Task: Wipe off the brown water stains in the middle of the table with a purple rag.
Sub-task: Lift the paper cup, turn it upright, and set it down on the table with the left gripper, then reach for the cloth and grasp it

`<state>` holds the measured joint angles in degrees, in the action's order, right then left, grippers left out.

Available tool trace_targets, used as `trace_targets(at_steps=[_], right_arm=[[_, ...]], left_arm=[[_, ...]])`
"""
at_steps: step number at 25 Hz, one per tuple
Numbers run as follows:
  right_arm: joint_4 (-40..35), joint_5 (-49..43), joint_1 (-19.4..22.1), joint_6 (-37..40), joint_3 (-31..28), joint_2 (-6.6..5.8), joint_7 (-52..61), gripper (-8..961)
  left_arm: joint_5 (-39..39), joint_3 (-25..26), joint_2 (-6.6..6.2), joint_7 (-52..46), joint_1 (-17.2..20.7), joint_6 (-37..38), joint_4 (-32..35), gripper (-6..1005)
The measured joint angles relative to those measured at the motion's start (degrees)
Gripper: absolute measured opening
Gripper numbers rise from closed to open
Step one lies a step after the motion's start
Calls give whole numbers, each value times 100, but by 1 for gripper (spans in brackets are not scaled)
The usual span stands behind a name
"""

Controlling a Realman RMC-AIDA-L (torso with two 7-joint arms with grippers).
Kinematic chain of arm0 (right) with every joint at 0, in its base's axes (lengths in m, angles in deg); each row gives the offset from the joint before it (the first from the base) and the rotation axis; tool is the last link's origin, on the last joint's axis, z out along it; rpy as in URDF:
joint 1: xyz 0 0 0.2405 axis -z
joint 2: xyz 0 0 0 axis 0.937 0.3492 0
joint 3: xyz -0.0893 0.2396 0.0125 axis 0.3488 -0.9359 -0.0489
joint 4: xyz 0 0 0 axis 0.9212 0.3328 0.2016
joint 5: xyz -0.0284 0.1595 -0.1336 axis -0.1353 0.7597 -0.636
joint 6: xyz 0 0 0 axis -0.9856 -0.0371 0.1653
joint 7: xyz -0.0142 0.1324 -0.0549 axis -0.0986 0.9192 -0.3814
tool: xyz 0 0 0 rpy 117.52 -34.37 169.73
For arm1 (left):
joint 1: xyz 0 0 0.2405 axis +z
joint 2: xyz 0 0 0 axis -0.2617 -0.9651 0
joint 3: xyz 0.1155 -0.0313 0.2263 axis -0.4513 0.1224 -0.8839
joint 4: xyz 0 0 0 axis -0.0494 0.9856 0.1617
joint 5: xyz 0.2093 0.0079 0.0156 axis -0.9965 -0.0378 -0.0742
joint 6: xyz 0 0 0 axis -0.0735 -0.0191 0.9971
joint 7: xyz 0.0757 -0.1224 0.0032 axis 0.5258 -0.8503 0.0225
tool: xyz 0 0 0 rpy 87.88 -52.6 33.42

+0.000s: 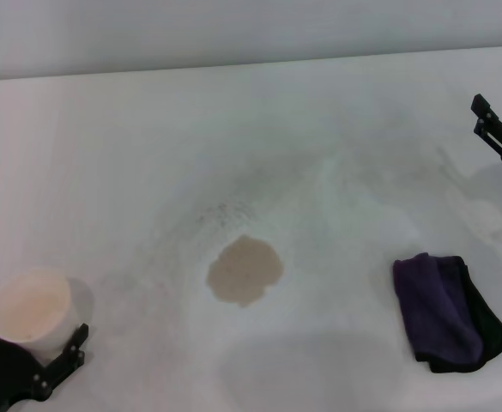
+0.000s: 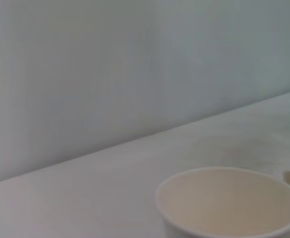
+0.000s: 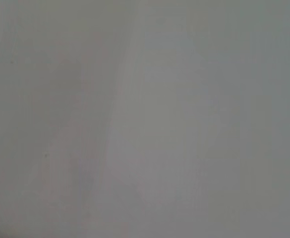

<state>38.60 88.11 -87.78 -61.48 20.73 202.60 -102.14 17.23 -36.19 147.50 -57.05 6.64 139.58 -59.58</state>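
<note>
The brown water stain is a tan, roughly round blotch in the middle of the white table. The purple rag lies crumpled to its right, dark purple with a black edge and a strap trailing off the right side. My right gripper hovers at the far right edge, beyond the rag and apart from it, fingers spread with nothing between them. My left gripper is at the near left corner, its black fingers on either side of a white cup. The cup also fills the left wrist view's corner.
Faint grey speckled smudges lie just beyond the stain. The table's far edge meets a pale wall. The right wrist view shows only plain pale surface.
</note>
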Motion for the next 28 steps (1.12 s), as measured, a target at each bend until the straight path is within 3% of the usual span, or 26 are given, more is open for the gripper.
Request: trace_targets(at_steps=[6,17,22,28], right_arm=[[0,-4,2,-4,12,0,0,839],[-9,82,-17,3,-49,0,7,838],[13,217,-2,25,-240,0,233,838],[-262,174,11,346,-376,-34,2120,837]], left_arm=[[39,9,6,111,81,56,-31,896],[351,-20,8,323,683,702,-77,891],[417,-11,8,323,778,745,-135,891],[1195,-23,-17,282,843,801,-306,892]])
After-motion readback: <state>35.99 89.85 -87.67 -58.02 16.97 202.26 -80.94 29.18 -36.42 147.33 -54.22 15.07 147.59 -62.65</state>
